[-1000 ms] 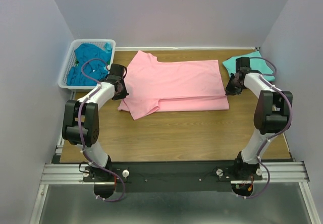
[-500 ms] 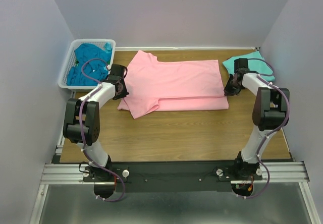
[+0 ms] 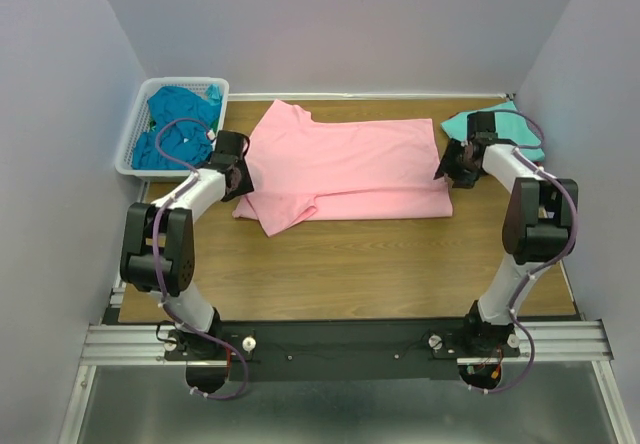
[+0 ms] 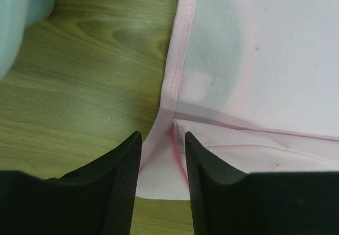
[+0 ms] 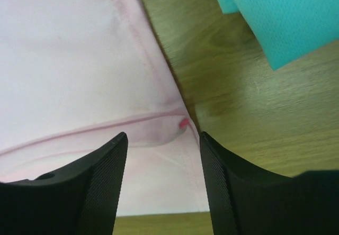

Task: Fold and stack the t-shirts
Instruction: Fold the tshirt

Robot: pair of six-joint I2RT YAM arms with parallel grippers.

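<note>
The pink t-shirt (image 3: 350,164) lies right of the basket (image 3: 128,142), one lengthwise fold laid. The left gripper (image 4: 163,139) at its basket-side end and the right gripper (image 5: 161,139) at the far end both have jaws apart, holding nothing. Next, I judge, a fresh grip is needed for the crosswise fold.

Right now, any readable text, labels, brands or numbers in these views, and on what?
None to read. The pink t-shirt, aqua t-shirt, teal shirts, white basket and wooden table are all plain; no print, tag or number shows in any view.
</note>
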